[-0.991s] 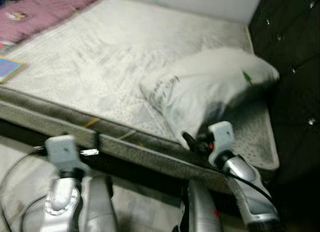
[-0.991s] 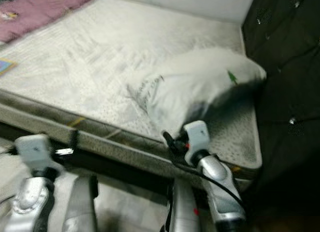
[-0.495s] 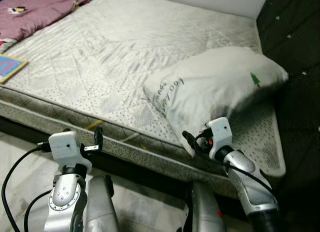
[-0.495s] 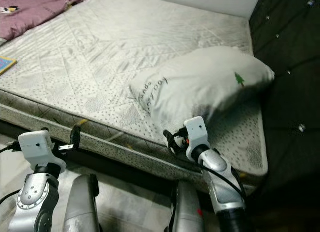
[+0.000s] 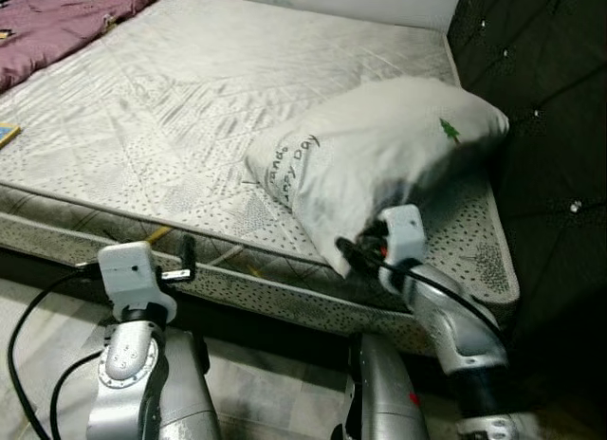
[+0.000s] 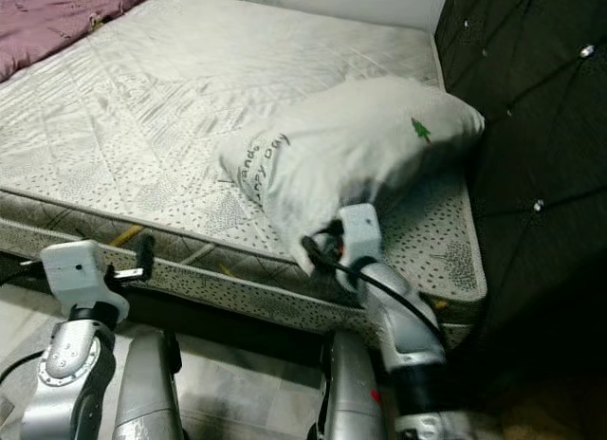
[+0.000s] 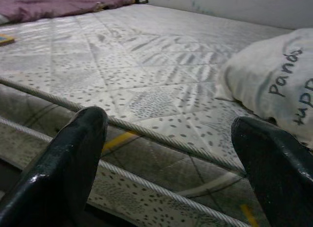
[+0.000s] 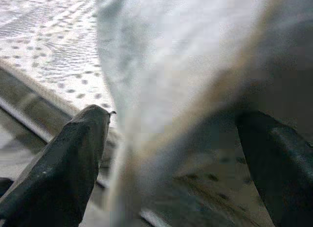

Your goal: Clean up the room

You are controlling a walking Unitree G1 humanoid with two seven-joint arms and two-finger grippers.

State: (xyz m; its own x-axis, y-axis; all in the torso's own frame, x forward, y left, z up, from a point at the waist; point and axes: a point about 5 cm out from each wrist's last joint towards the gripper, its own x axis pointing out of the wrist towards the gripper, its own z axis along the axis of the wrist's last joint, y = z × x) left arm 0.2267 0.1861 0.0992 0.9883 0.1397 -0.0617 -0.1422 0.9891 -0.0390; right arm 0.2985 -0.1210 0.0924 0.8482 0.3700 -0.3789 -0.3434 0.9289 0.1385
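Right end effector (image 5: 349,253): I see it raised at the near corner of the pillow, fingers spread apart and gripping nothing. In the right wrist view the pillow cloth sits between the two fingers (image 8: 73,153), blurred by closeness; I cannot tell whether either pad is touching it.

Left end effector (image 5: 187,260): I see it held at the near edge of the mattress, fingers parted and empty, well apart from the pillow.

Pillow (image 5: 379,165): white, printed with dark lettering and a small green tree. It lies on the mattress (image 5: 190,108) at the corner nearest the dark tufted headboard (image 5: 541,99), its far end next to the headboard.

Key relation: the pillow lies directly ahead of the right end effector and slightly above it. Its long axis runs from the near corner at the fingers diagonally away toward the headboard. The right arm is much the nearer; the left would have to cross the whole front of the robot.

Judged next move: I would close the right fingers on that near corner, provided the cloth is deep enough between them.

Other items: a purple blanket (image 5: 57,23) lies at the far left of the bed.
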